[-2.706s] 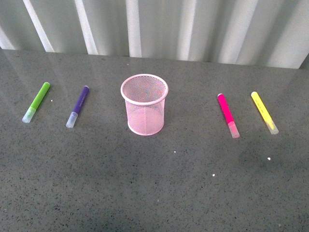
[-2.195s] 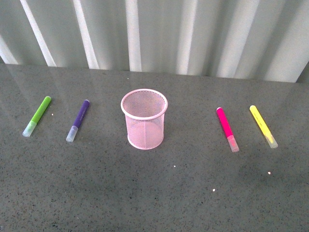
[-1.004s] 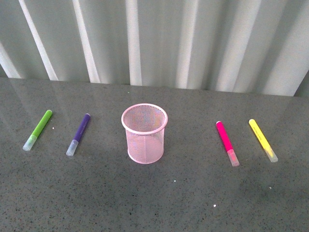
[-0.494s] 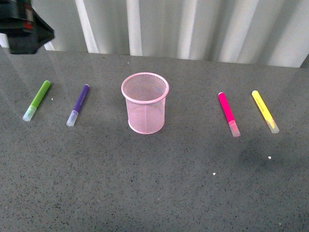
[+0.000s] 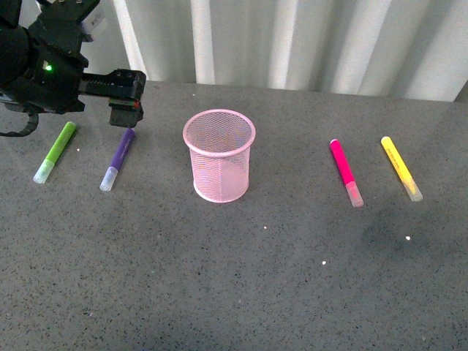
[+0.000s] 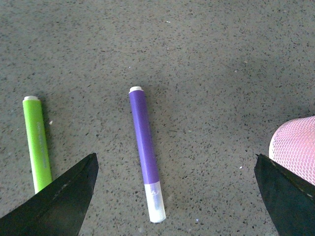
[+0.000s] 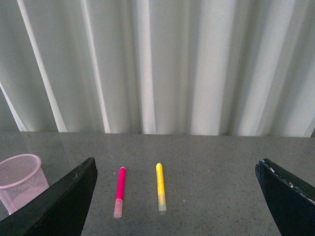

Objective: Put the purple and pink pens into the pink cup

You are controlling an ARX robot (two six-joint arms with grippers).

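Note:
The pink cup [image 5: 219,157] stands upright mid-table, and its rim shows in the left wrist view [image 6: 295,147] and the right wrist view [image 7: 18,182]. The purple pen [image 5: 118,159] lies left of it, its pale cap toward me. My left gripper [image 5: 126,99] hangs open above the pen's far end; in the left wrist view the pen [image 6: 144,147] lies between the wide-open jaws of the gripper [image 6: 174,164], nearer one side. The pink pen [image 5: 344,170] lies right of the cup. My right gripper [image 7: 176,164] is open and empty, well back from the pink pen [image 7: 119,189], and is out of the front view.
A lime-green marker [image 5: 55,151] lies left of the purple pen, also in the left wrist view [image 6: 38,147]. A yellow marker [image 5: 399,167] lies right of the pink pen, also in the right wrist view [image 7: 160,186]. A corrugated wall [image 5: 292,44] runs along the table's far edge.
My left arm has come into the front view from the upper left and moved right, over the purple pen's far end. Pens and cup lie as before.

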